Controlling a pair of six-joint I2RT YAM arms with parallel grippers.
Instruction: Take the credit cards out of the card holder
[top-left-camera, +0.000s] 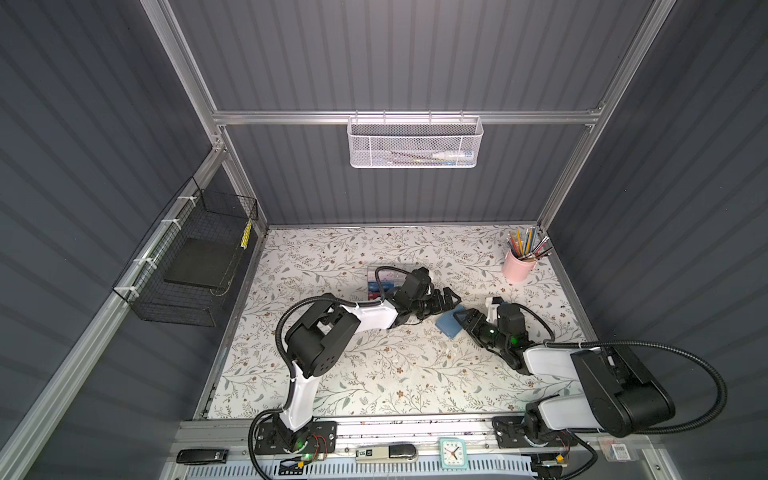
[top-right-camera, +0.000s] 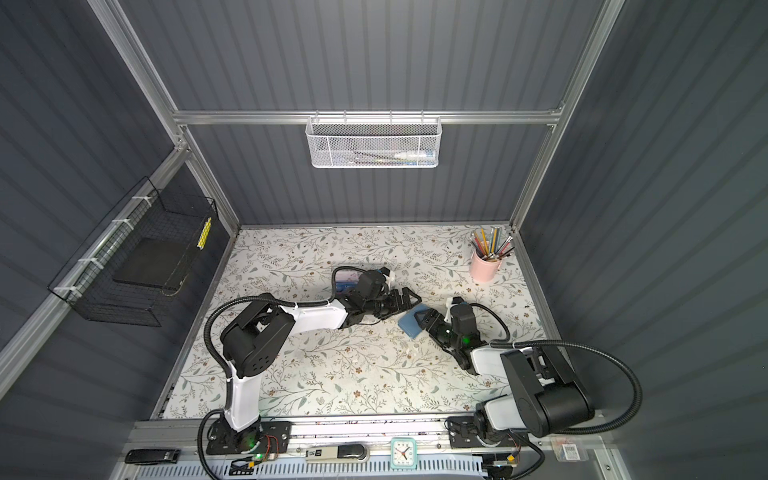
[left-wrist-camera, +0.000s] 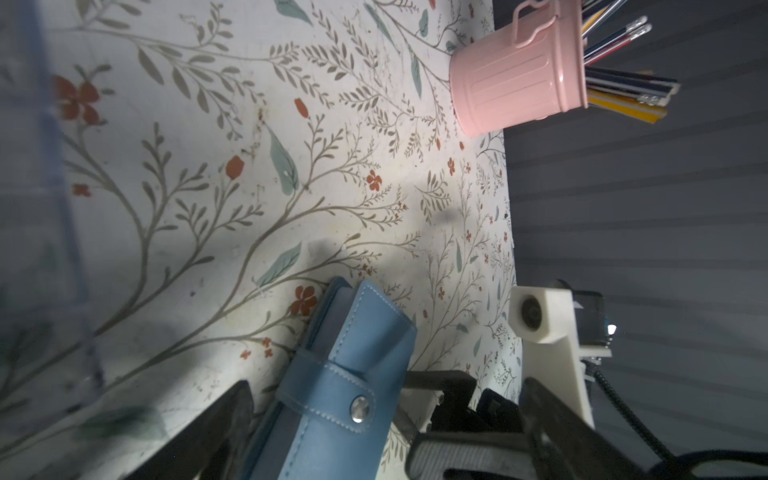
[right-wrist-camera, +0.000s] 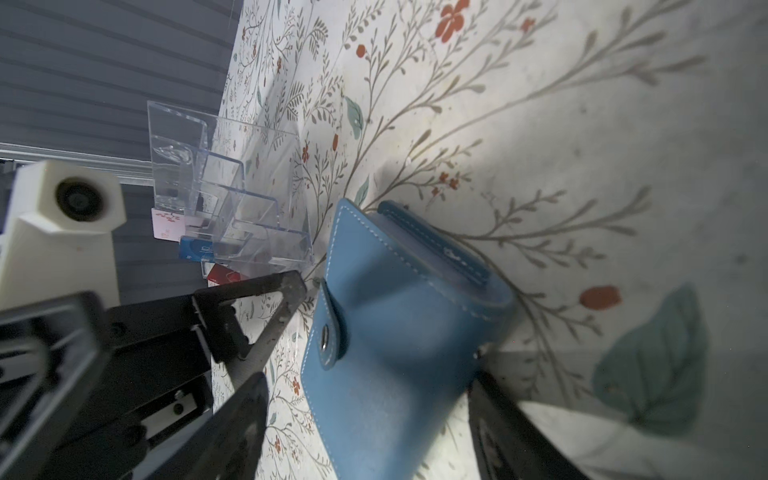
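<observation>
Slate-blue card holder (right-wrist-camera: 395, 353), white floral tabletop (top-left-camera: 374, 374), pink cup (left-wrist-camera: 515, 87)

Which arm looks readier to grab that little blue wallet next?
Right, probably. The right pincer straddles the closed card holder, with one finger on each side of its body. The left pincer is open too, but it only sits near one end.
</observation>
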